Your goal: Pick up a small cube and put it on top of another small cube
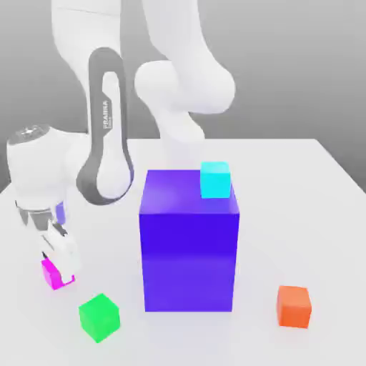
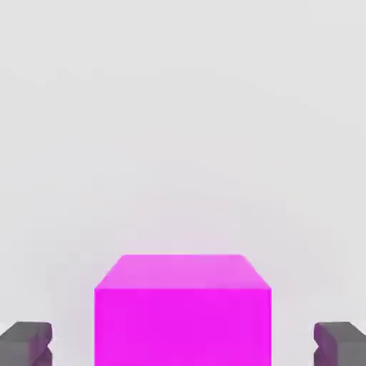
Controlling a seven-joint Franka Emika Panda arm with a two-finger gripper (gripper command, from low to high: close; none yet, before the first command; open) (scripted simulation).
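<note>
A big blue-violet block (image 1: pixel 189 250) stands mid-table, a cyan cube (image 1: pixel 215 180) on top. At the exterior view's left, the Panda's gripper (image 2: pixel 183 345) straddles a magenta cube (image 2: pixel 183 325) on the white table (image 1: pixel 214 343), its fingers spread, clear of both sides. A green cube (image 1: pixel 99 317) sits near it; an orange-red cube (image 1: pixel 293 307) lies beside the block, at the exterior view's right.

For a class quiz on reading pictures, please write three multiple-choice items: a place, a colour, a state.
1. Where is the cyan cube?
A) on the purple-blue block
B) beside the orange cube
C) under the arm's base

2. What colour is the cube between the fingers?
A) green
B) magenta
C) cyan

3. How do the fingers stand?
A) shut on nothing
B) gripping the cube
C) apart, with gaps beside the cube

Key:
1 A: it sits on the block's top.
2 B: the hand view shows magenta.
3 C: pale surface shows on both sides.
</note>
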